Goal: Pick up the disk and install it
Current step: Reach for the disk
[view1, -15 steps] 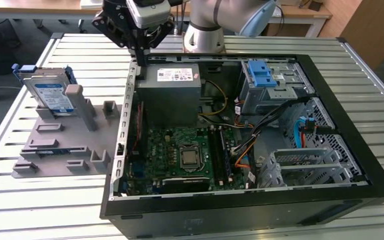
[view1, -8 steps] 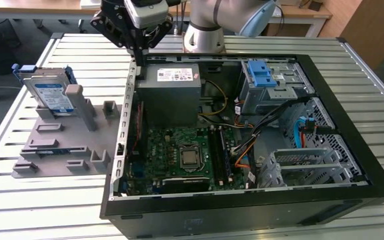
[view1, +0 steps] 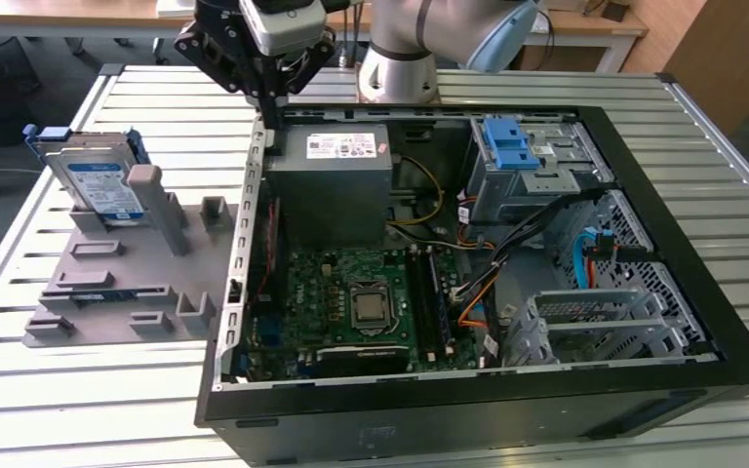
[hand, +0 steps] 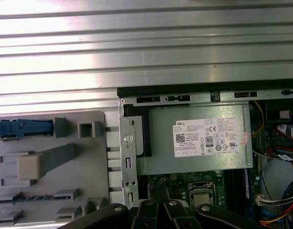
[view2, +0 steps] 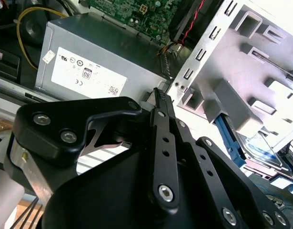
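Disk (view1: pixel 98 183) not picked up yet, standing in the grey holder (view1: pixel 114 292). Gripper (view1: pixel 272 113) hovers by the PC case (view1: pixel 479 414) rim, jaws apparently pinched together, empty.

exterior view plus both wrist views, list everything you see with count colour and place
disk: one, silver with blue-white label and blue bracket, standing upright in the fixture
fixture: one, grey, on the table at the exterior view's left of the case
computer case: one, black, open, mid-table
power supply: one, grey with white sticker, inside the case
motherboard: one, green, on the case floor
drive cage: one, silver with blue latch, inside the case
cables: several, mixed colours, inside the case
table: one, silver, slatted
arm: one, silver and light blue, behind the case
gripper: one, black, over the case edge beside the power supply, apart from the disk
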Tool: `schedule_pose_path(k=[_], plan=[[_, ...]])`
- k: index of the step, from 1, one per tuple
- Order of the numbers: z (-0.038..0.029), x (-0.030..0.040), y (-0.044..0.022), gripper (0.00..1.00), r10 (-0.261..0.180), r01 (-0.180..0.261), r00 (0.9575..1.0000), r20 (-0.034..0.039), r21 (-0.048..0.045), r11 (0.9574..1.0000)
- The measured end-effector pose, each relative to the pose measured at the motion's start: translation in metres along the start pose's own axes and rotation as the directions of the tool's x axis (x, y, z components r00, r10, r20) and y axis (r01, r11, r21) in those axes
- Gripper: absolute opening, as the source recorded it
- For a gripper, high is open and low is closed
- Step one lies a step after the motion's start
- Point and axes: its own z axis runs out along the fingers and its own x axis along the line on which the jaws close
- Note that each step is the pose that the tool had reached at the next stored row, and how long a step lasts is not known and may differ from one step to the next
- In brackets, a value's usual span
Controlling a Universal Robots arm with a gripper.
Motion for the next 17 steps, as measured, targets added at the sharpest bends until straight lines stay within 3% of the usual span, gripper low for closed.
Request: schedule_pose_path(k=[17], plan=[[0.0004,0.0101,0.0023,0.11,0.0,0.0,1.0,0.0,0.0,1.0]])
